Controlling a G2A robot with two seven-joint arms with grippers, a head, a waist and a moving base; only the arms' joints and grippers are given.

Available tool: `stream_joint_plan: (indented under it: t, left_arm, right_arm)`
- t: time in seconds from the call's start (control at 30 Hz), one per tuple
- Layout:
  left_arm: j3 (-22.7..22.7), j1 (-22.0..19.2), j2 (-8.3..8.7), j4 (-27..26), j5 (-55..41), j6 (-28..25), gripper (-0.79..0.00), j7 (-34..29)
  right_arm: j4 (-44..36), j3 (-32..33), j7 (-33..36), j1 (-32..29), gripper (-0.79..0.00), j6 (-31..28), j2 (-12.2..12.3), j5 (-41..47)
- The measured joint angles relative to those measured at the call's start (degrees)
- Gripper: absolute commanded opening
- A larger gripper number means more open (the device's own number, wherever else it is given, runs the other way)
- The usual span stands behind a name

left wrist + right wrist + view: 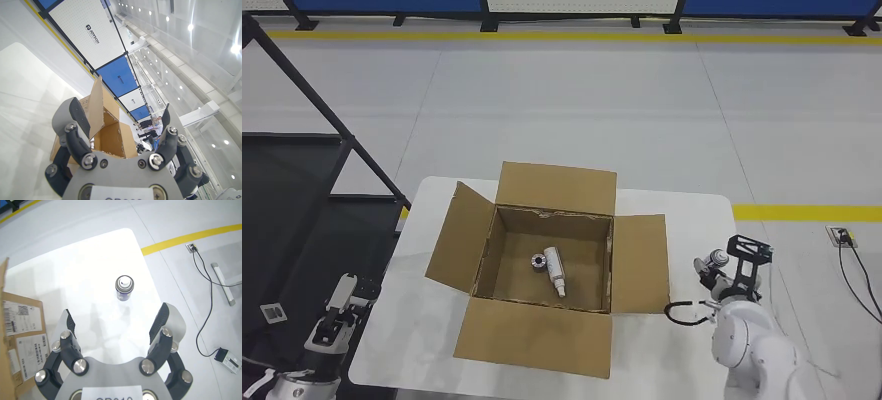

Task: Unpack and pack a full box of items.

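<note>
An open cardboard box (542,330) stands mid-table with all its flaps spread. Inside lie a white bottle (555,270) and a small round item (538,262). A blue spray can (124,287) stands upright on the white table (75,275) to the right of the box, near the table's right edge. My right gripper (115,321) hovers open above the table, short of the can and not touching it; from above it is beside the can (716,262). My left gripper (121,111) is open and empty, raised off the table's left side, facing the box (111,132).
The box's labelled right side wall is close beside my right gripper. On the floor past the table's right edge run a black cable (204,321) and a small power box (228,362). A dark metal frame (312,110) stands at the left.
</note>
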Motion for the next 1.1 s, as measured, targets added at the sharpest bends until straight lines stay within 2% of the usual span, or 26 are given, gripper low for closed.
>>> stream_joint_plan:
  t: [0.17,0.2,0.23,0.27,0.33,0.43,0.53,0.6,0.63,0.67,1.1]
  left_arm:
    - [0.00,0.00,0.00,0.00,0.00,0.00,0.000,0.00]
    - [0.00,0.00,0.00,0.00,0.00,0.00,0.000,0.00]
    - [0.00,0.00,0.00,0.00,0.00,0.00,0.000,0.00]
    - [0.00,0.00,0.00,0.00,0.00,0.00,0.000,0.00]
    - [0.00,0.00,0.00,0.00,0.00,0.00,0.000,0.00]
    - [0.00,0.00,0.00,0.00,0.00,0.00,0.000,0.00]
    - [0.00,0.00,0.00,0.00,0.00,0.00,0.000,0.00]
    - [0.00,0.00,0.00,0.00,0.00,0.00,0.000,0.00]
    - [0.00,0.00,0.00,0.00,0.00,0.00,0.000,0.00]
    - [0.00,0.00,0.00,0.00,0.00,0.00,0.000,0.00]
    - [0.00,0.00,0.00,0.00,0.00,0.00,0.000,0.00]
  right_arm:
    - [9.08,0.33,-2.71,4.89,0.000,1.49,-0.05,2.48]
    - [10.56,0.52,-2.82,5.78,-0.028,1.52,-0.03,2.98]
    - [12.50,0.89,-2.77,7.00,-0.123,1.46,0.00,3.87]
    - [13.92,1.28,-2.73,7.96,-0.172,1.36,0.04,4.65]
    - [17.00,2.20,-3.31,9.99,-0.206,0.77,0.17,6.38]
    - [20.76,3.10,-4.56,12.11,-0.400,0.17,0.33,8.42]
    - [24.00,3.84,-5.03,14.07,-0.502,-0.37,0.54,9.70]
    - [25.24,4.12,-5.49,14.82,-0.637,-0.51,0.66,10.10]
    - [25.70,4.20,-5.85,15.08,-0.757,-0.34,0.71,10.25]
    - [25.90,4.22,-6.12,15.16,-0.782,0.09,0.74,10.21]
    - [21.11,2.61,-6.14,13.17,-0.785,4.15,0.91,8.88]
